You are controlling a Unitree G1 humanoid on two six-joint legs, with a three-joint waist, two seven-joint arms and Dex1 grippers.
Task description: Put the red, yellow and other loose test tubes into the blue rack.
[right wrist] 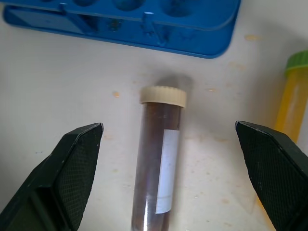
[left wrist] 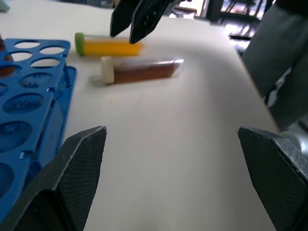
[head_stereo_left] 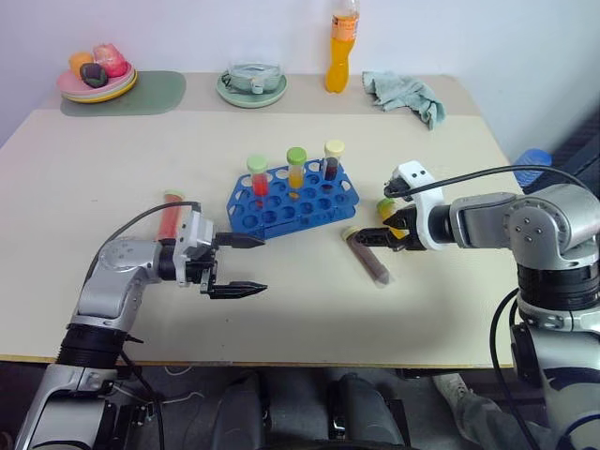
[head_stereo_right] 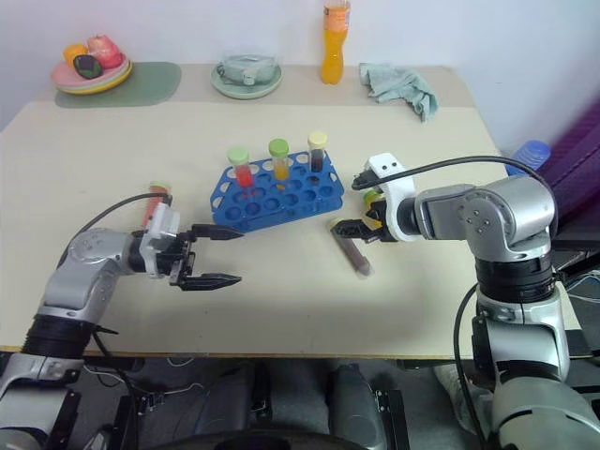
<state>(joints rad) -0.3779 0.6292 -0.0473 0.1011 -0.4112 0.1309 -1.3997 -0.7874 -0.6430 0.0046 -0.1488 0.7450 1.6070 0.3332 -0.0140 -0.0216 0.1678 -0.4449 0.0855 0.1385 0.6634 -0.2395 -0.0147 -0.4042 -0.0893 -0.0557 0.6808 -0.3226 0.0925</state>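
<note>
We have three tubes standing in the blue rack [head_stereo_left: 292, 199], while a brown tube [right wrist: 160, 168], a yellow tube [left wrist: 107, 46] and a red tube [head_stereo_left: 170, 215] lie loose on the table, both the left gripper [head_stereo_left: 242, 265] and the right gripper [head_stereo_left: 372, 236] open and empty.

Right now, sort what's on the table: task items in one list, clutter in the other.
Job: blue rack with three tubes standing in it; loose brown tube; loose yellow tube; loose red tube.

Lying about: orange bottle, cloth, fruit plate, green dish.
</note>
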